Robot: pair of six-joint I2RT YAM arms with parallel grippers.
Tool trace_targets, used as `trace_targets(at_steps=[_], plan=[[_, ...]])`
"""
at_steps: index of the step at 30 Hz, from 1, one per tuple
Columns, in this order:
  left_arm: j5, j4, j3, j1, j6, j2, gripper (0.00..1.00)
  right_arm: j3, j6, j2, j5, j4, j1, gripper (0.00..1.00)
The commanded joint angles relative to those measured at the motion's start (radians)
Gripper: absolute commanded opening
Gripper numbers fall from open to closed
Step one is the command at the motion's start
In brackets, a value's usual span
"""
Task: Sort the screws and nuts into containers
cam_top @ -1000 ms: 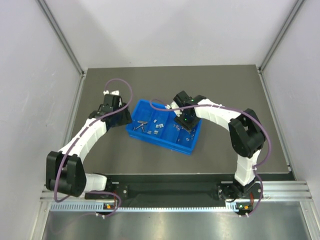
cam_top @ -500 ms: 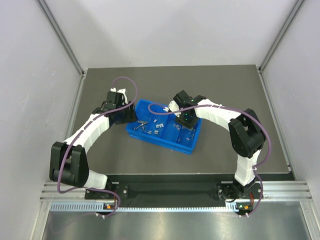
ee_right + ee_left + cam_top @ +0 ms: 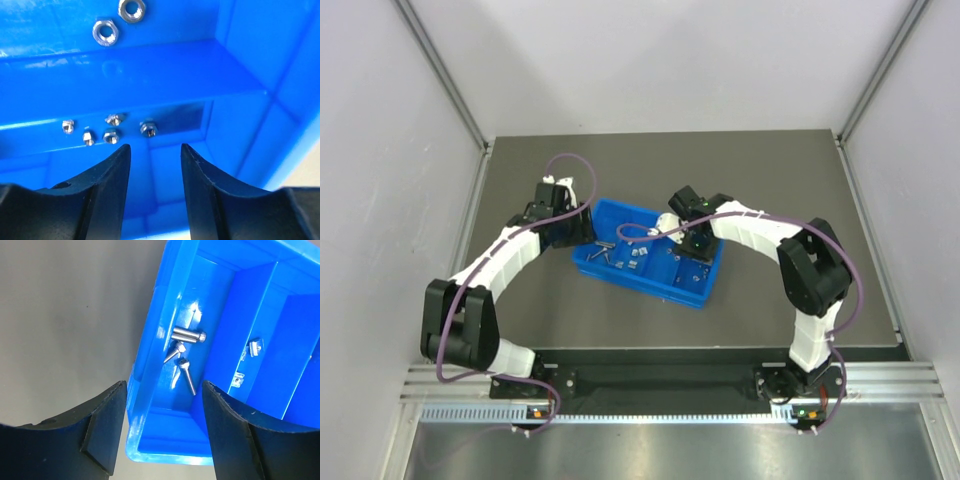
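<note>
Four screws (image 3: 185,357) lie together on the floor of the end compartment of the blue tray (image 3: 150,390), near its outer wall. My left gripper (image 3: 162,392) hangs above that corner with its jaws wide apart and nothing between them. In the right wrist view a cluster of small nuts (image 3: 111,134) sits at the foot of a divider (image 3: 150,70), with two bigger nuts (image 3: 118,22) in the compartment beyond it. My right gripper (image 3: 153,150) hovers just over the cluster, jaws moderately parted and empty. I judge the step in hand to be picking one piece from that cluster. One or two of the specks may be short screws rather than nuts, but they are too small for me to be sure. To do it well I should come straight down, straddle a single piece, and close only once its neighbours are outside the jaws. The divider and tray walls crowd my fingers, and a purple cable (image 3: 638,232) droops over the tray between my arms. The tray rests on the dark table (image 3: 60,315).
</note>
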Motion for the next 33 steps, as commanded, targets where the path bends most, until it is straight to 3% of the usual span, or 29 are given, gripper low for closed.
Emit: trace_targets(at_steps=[1,18,27,32,33], plan=[[0.003,0.057,-0.004,0.005,0.0,-0.011,0.66,-0.045,-0.037,-0.053,-0.004,0.022,0.003,0.45],[-0.009,0.034,-0.015,0.005,0.01,-0.022,0.66,-0.053,-0.009,0.043,0.06,0.104,-0.001,0.38],[-0.026,0.029,-0.006,0.005,0.02,-0.016,0.66,-0.079,0.02,0.04,0.065,0.084,-0.005,0.45],[-0.034,0.026,-0.003,0.005,0.022,-0.014,0.66,-0.074,0.035,0.054,0.025,0.071,-0.011,0.4],[-0.037,0.023,-0.003,0.005,0.023,-0.016,0.66,-0.076,0.037,0.057,0.02,0.074,-0.013,0.35]])
